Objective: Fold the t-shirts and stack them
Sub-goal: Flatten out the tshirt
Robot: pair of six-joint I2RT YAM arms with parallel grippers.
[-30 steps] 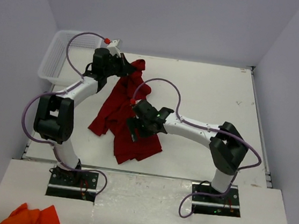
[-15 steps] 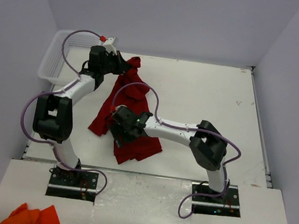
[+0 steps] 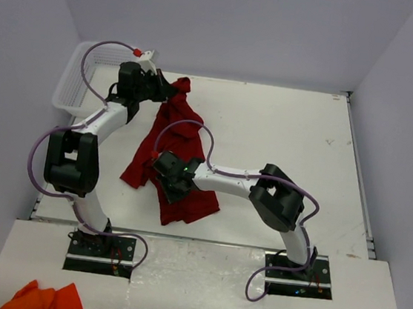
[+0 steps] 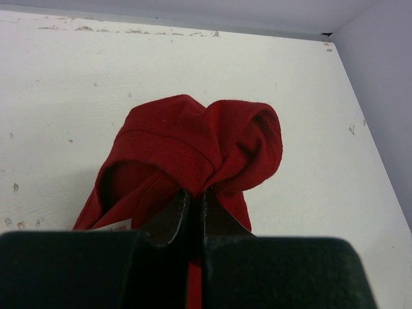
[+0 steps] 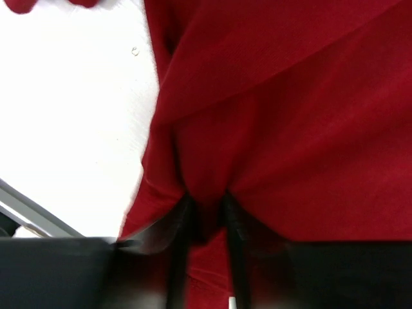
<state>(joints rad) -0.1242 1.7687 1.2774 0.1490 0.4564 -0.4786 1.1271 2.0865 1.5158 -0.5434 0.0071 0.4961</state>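
A crumpled red t-shirt (image 3: 172, 132) lies in a long strip on the white table (image 3: 291, 134), running from the back left toward the front middle. My left gripper (image 3: 170, 89) is shut on its far end, where bunched cloth (image 4: 193, 129) bulges past the fingertips of that gripper (image 4: 195, 192). My right gripper (image 3: 175, 183) sits low over the near part of the shirt. In the right wrist view the right gripper (image 5: 206, 206) is closing on a fold of the red t-shirt (image 5: 290, 116). An orange t-shirt (image 3: 44, 299) lies on the front ledge at the bottom left.
A white mesh basket (image 3: 77, 80) stands at the table's back left corner, beside the left arm. Grey walls close in the table at the back and on both sides. The right arm's elbow (image 3: 279, 200) bends over the front right of the table.
The right gripper has swung left across the shirt's near part and is closing on a fold of it. The left gripper has drawn the shirt's far end slightly back and left.
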